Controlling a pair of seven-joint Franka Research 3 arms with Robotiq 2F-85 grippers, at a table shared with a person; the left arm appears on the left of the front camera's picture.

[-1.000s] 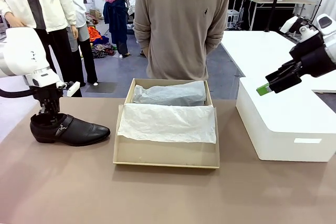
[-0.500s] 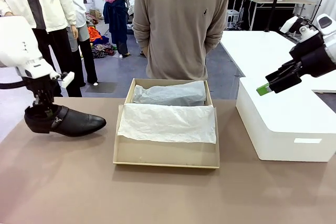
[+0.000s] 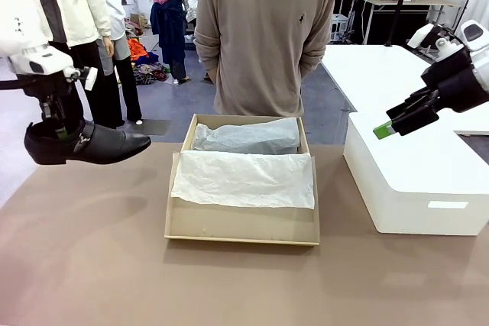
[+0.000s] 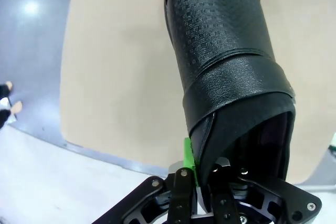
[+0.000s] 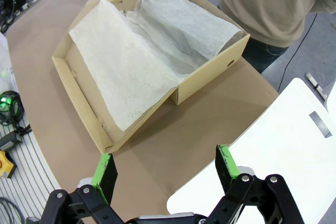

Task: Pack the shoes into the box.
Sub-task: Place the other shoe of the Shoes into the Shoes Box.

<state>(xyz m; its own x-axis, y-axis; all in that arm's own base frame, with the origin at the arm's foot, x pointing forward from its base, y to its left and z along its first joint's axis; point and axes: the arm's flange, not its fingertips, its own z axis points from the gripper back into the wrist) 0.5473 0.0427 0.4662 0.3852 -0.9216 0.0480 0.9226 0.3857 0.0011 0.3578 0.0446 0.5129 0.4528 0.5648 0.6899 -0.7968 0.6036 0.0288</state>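
- The black dress shoe (image 3: 84, 144) hangs clear above the worktop (image 3: 114, 265) at the robot's left, roughly level, its toe pointing toward the shoebox (image 3: 243, 228) and well apart from it
- The left gripper (image 3: 64, 133) is clamped on the shoe's heel collar, with one finger inside the opening and one outside
- The shoebox sits mid-worktop with its lid folded open toward the robot; white tissue paper (image 3: 244, 179) spreads over the lid, and a tissue-wrapped bundle (image 3: 248, 137) lies in the far part, contents unclear
- The step in hand looks like the carry to the shoebox: a heel-only grip lets the toe swing, so travel slowly, clear the cardboard walls, and release only once the sole rests on paper
- The right gripper (image 3: 397, 121), jaws apart and empty, hovers over the white box (image 3: 416, 181)
- A person (image 3: 263, 36) stands just behind the shoebox
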